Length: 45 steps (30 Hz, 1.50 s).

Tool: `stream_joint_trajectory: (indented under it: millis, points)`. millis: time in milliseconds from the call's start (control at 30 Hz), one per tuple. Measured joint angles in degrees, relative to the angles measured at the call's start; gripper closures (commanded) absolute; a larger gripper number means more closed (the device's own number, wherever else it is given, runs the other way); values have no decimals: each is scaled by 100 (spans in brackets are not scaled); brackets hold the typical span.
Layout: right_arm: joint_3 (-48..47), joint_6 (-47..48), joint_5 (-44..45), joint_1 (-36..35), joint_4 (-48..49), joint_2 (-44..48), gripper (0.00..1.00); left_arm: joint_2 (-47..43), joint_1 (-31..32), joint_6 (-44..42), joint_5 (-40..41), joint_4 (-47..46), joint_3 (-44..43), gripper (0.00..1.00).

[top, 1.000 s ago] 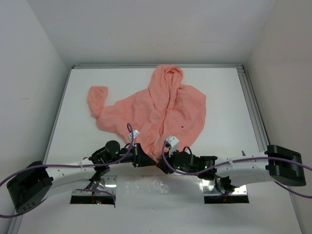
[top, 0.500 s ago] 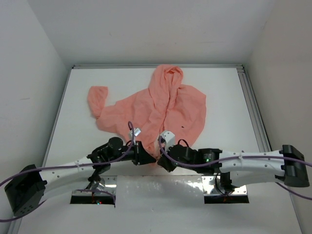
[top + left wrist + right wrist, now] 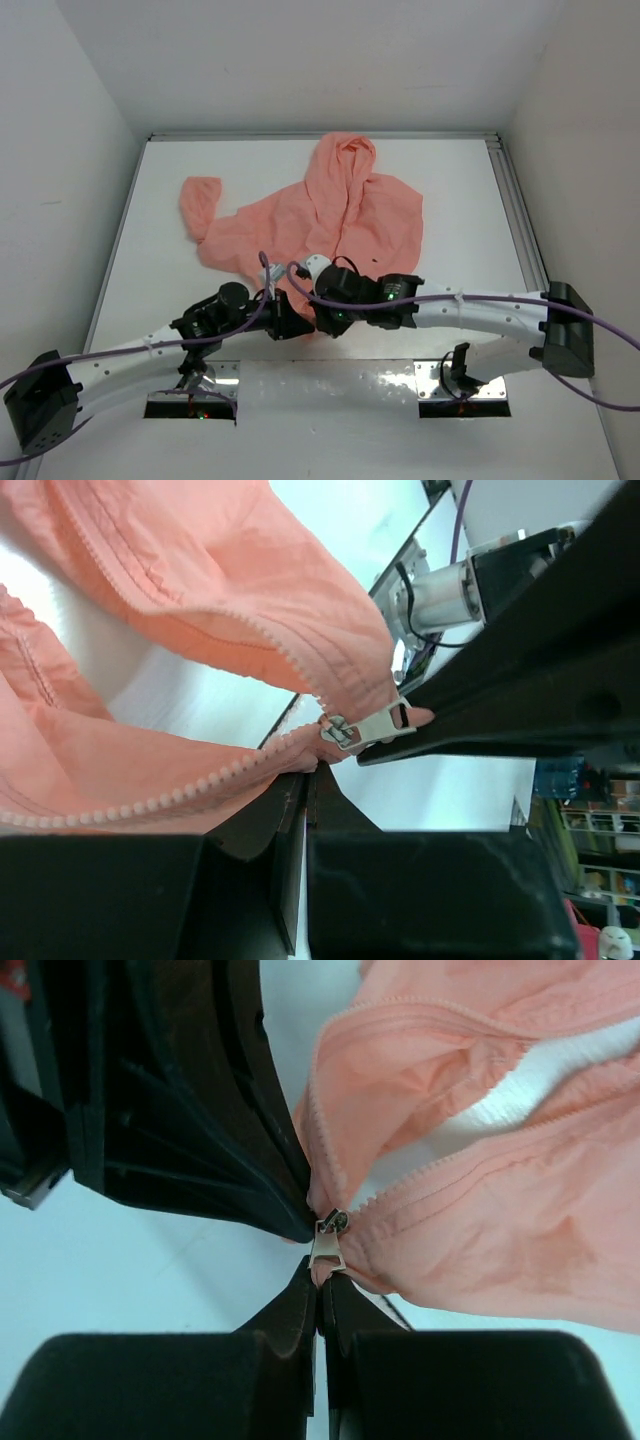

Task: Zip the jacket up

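The jacket (image 3: 330,215) lies spread across the middle and far part of the white tabletop (image 3: 450,190). Its hood (image 3: 345,155) points toward the far wall (image 3: 300,60) and one sleeve (image 3: 200,205) trails off to the left. It is thin, salmon-pink cloth, creased and rumpled, with a tiny dark mark (image 3: 374,261) on the right front panel. Plain white walls close the tabletop in on three sides, and a metal rail (image 3: 515,215) runs along its right edge. Purple cables (image 3: 120,345) loop along both white arms, which reach inward and meet at the near hem of the jacket. There they crowd each other and hide that part of the hem from above. In the wrist views the two front edges run together in a V, each lined with small pink plastic zipper teeth (image 3: 170,802) beside rows of stitching. At the foot of the V sits a silvery metal slider (image 3: 330,1224) with a flat pull tab (image 3: 324,1248) hanging from it. The left pincer (image 3: 308,775) is clamped together on the pink cloth just below the slider. The right pincer (image 3: 318,1265) is pressed together on the lower end of the pull tab. The black fingers of the two pincers nearly touch.
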<state>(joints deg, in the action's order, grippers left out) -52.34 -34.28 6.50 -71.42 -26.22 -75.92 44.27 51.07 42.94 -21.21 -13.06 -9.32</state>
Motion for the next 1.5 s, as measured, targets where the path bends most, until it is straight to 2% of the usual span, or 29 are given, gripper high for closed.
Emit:
stream_joint_trajectory:
  millis: [200, 500, 900, 1033, 1167, 1333, 1500]
  points:
    - [-83, -31, -1180, 592, 46, -9, 100, -190, 0, -188, 118, 136, -2, 100]
    - [-81, -96, -2155, 680, 2, 37, 100, -216, 39, -382, 111, 378, -129, 100]
    - [750, -678, -2358, 684, 750, 748, 100, -662, 44, -415, -229, 511, -105, 100]
    - [791, -732, -2304, 684, 776, 833, 100, -531, 46, -490, -404, 479, -87, 100]
    - [428, -540, -2234, 715, 313, 595, 100, -306, 111, -516, -494, 258, -87, 100]
    - [-310, -275, -2087, 1038, -66, 33, 100, -496, 125, -525, -352, 221, -87, 100]
    - [-407, -358, -2035, 1303, 472, -260, 100, -697, 127, -546, -146, 393, -76, 100]
